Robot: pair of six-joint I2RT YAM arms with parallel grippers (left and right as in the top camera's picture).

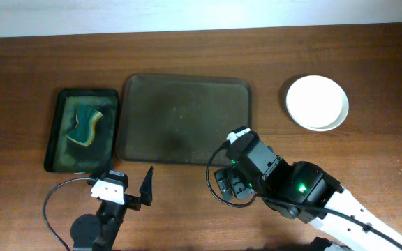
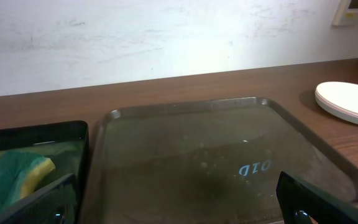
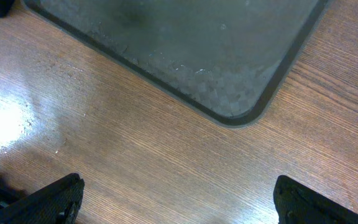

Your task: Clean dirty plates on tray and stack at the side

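Trays [image 1: 184,118]: two, brown and dark green.
Plates [image 1: 317,102]: one white stack sitting right of tray.
Left gripper [image 2: 176,180], right gripper [image 3: 176,186]: both hovering open before tray.

The brown wooden desk [image 1: 33,63] shows fine straight grain under a smooth, slightly shiny finish that catches glare. The large dark brown rectangular tray [image 1: 183,115] looks like dull plastic, mottled with a streaky film. The round white plates [image 1: 317,102] are smooth and glossy. The smaller dark green tray [image 1: 103,150] shines, and the teal-and-yellow sponge [image 1: 84,127] looks porous.
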